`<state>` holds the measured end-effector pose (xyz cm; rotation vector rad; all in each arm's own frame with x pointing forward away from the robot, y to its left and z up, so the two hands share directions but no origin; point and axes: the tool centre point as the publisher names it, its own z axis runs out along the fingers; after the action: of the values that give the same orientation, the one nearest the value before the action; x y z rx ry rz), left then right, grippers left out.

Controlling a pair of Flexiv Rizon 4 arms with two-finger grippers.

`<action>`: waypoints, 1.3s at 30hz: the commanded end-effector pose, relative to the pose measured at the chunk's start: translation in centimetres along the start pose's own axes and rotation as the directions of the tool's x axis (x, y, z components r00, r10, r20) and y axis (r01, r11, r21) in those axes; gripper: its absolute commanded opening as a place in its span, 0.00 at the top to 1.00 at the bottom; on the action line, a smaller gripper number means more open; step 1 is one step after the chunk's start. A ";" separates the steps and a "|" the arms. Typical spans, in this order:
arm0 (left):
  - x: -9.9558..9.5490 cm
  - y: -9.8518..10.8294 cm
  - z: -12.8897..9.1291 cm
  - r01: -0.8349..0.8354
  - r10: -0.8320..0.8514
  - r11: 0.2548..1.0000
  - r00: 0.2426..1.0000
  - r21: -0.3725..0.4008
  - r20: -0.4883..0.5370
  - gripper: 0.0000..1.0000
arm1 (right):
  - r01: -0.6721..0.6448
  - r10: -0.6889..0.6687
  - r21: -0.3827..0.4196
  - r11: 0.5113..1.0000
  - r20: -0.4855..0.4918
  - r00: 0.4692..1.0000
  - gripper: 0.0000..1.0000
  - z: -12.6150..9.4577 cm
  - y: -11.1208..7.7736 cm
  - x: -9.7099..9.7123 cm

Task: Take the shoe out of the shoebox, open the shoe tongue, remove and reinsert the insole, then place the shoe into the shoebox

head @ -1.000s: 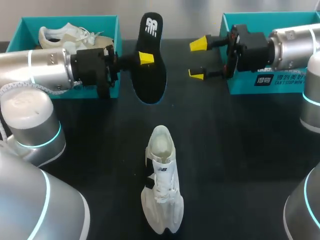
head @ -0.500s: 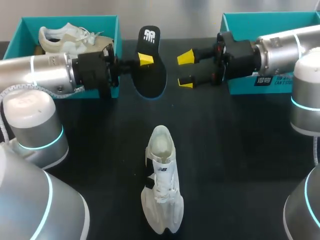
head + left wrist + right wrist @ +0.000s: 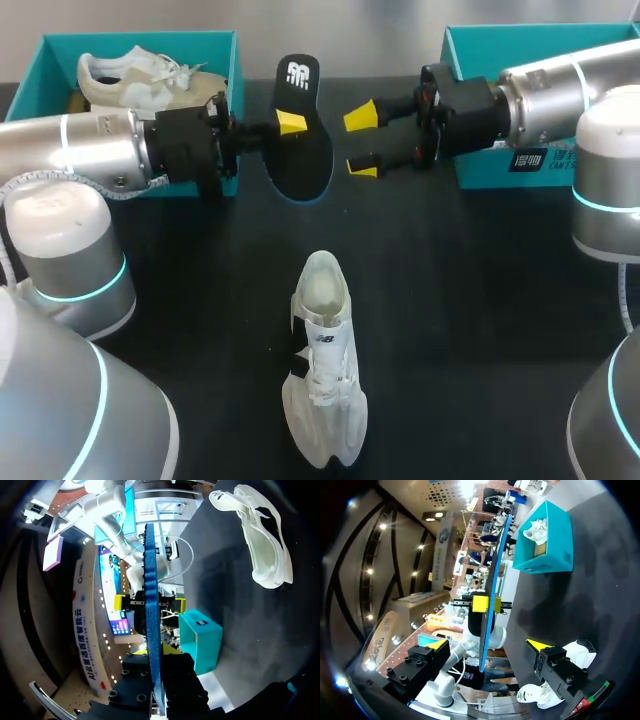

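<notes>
My left gripper point(image 3: 291, 122) is clamped on the thin black insole point(image 3: 303, 135), held on edge in mid-air beside my wide-open right gripper point(image 3: 361, 140); looks light and bendy, so I'd pinch its free edge mid-length.

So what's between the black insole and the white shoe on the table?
Nothing but bare black table lies between the insole and the white shoe, as the head view shows.
</notes>
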<state>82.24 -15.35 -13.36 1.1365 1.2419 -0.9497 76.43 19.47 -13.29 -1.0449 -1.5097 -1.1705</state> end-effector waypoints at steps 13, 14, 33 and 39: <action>1.1 0.7 1.6 0.001 0.000 1.000 1.000 -0.005 0.004 1.00 | 0.019 -0.020 0.049 0.999 0.010 1.000 0.31 3.4 0.6 -1.0; 1.1 0.7 1.6 0.001 -0.001 1.000 1.000 -0.003 0.003 1.00 | 0.017 -0.018 0.050 0.999 0.012 1.000 0.42 3.5 0.6 -1.0; 1.4 0.6 2.2 -0.045 0.045 0.999 0.999 -0.007 0.015 1.00 | 0.034 -0.034 0.058 0.998 -0.004 0.999 0.74 4.6 1.0 -1.0; 1.5 0.5 2.4 -0.061 0.061 0.998 0.998 -0.012 0.016 1.00 | 0.035 -0.035 0.055 0.998 -0.008 0.999 0.89 4.7 1.0 -1.0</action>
<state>83.36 -17.15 -14.68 1.1526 1.1928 -0.9068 76.92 23.94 -14.51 -0.9793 -1.5542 -1.1465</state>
